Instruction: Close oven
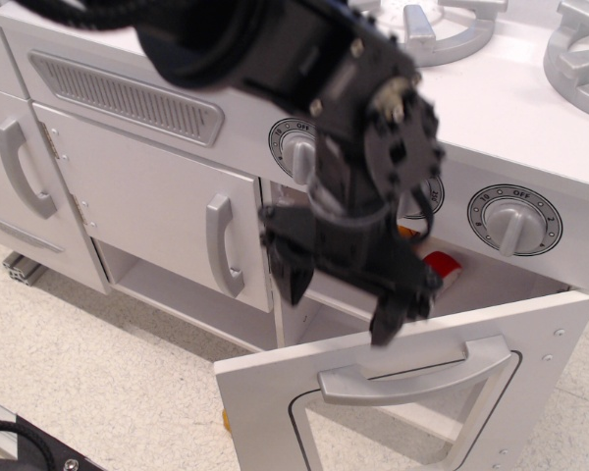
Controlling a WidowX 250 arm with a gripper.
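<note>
The white oven door (265, 407) with its rounded clear window hangs partly open, swung outward under the counter. Its wide grey handle (412, 378) faces up toward the camera. My gripper (344, 292) hovers just above and behind the door's top edge, in front of the oven opening. Its black fingers (398, 312) are spread and hold nothing. Round grey OFF dials (513, 221) sit above the opening, one (294, 149) partly behind the arm. A red object (442, 272) lies inside the oven.
Solid white cupboard doors with vertical grey handles (223, 245) stand to the left, with an open shelf below. Grey burners (579, 54) lie on the counter top. A sliver of a yellow toy (224, 420) shows on the floor behind the door's corner.
</note>
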